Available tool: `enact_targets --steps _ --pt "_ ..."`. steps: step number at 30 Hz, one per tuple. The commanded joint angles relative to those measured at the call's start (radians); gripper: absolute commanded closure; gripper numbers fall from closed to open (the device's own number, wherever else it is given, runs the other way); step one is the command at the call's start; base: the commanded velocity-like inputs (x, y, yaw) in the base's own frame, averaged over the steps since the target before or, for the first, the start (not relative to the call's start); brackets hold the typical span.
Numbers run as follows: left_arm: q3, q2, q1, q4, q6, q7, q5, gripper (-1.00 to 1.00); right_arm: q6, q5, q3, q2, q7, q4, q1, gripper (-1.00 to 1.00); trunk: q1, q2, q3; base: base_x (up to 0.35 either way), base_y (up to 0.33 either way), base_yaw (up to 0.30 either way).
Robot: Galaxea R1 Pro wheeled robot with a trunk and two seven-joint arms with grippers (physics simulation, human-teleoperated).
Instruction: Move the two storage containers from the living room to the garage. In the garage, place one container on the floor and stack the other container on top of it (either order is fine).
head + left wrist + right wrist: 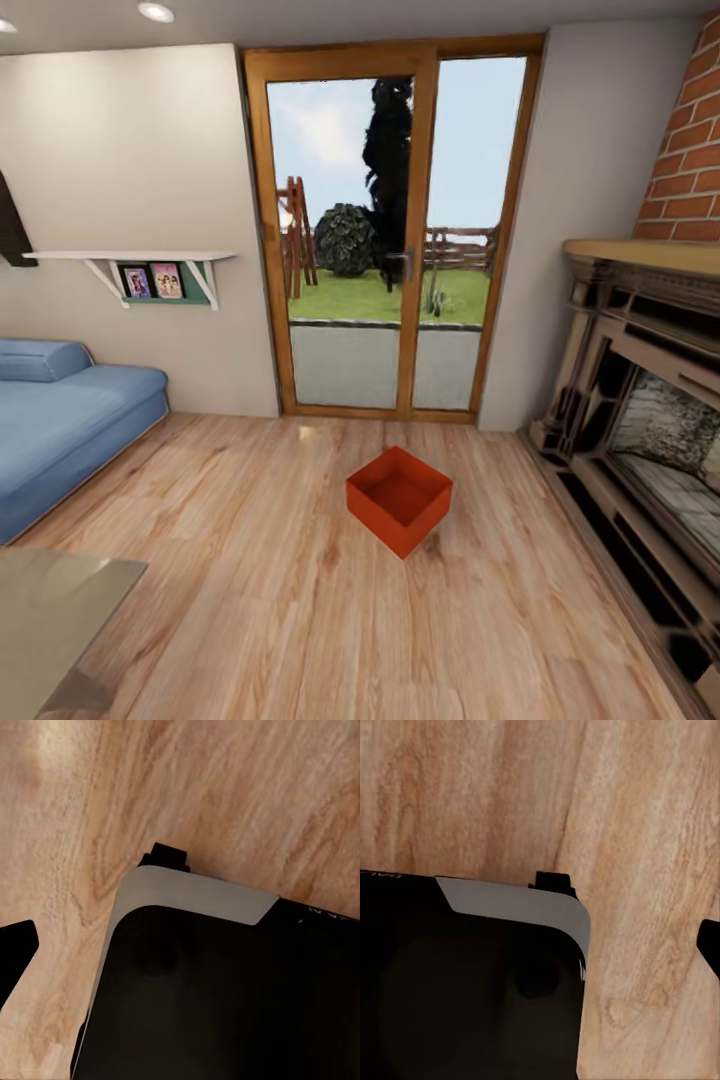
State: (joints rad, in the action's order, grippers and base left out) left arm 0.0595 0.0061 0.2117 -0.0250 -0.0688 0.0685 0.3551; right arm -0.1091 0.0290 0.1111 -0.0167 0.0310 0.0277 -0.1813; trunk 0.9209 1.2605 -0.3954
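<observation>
A: Storage container, red-orange and open-topped, sits alone on the light wood plank floor of the living room. It is turned corner-on to the head camera, so one corner points toward the viewer. Its inside looks empty.

B: What surrounds it?

A: Behind it stands a tall glazed door in a wooden frame, with grass, a fence and a dark tree visible through the glass. The container is near the door but apart from it. On the right side of the head view is a fireplace with a red brick chimney above its mantel. On the left is a blue sofa, and above it a white wall shelf with two small framed pictures beneath it. A corner of a glass table shows at the lower left.

B: And the grippers?

A: In the left wrist view, a black body with a pale grey edge, part of the robot, hangs over the wood planks, and a dark tip pokes in at one edge. The right wrist view shows a matching black body with a grey band over the same flooring. Whether either set of jaws is spread or closed, I cannot tell. Neither camera has the container in sight, and nothing is seen held.
</observation>
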Motion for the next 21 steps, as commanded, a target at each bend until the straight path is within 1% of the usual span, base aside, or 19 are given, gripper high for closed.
enact_targets --steps 1,12,15,21 --pt "0.006 0.000 0.000 -0.003 -0.006 0.004 0.007 -1.00 -0.006 0.003 0.007 0.000 0.003 0.003 -0.001 -1.00 0.001 0.001 -0.001 0.325 0.100 0.273" --pt "0.005 0.000 0.000 -0.003 -0.006 0.004 0.008 -1.00 -0.006 0.003 0.007 0.000 0.003 0.003 -0.001 -1.00 0.001 0.001 -0.001 0.325 0.086 0.267" --pt "0.006 0.000 0.000 -0.003 -0.006 0.004 0.008 -1.00 -0.007 0.003 0.007 -0.001 0.003 0.003 -0.001 -1.00 0.001 0.001 -0.001 0.325 0.019 0.102" --pt "0.006 0.000 0.000 -0.003 -0.006 0.004 0.008 -1.00 -0.007 0.003 0.007 -0.002 0.003 0.003 -0.001 -1.00 0.001 0.001 -0.001 0.325 0.005 0.028"
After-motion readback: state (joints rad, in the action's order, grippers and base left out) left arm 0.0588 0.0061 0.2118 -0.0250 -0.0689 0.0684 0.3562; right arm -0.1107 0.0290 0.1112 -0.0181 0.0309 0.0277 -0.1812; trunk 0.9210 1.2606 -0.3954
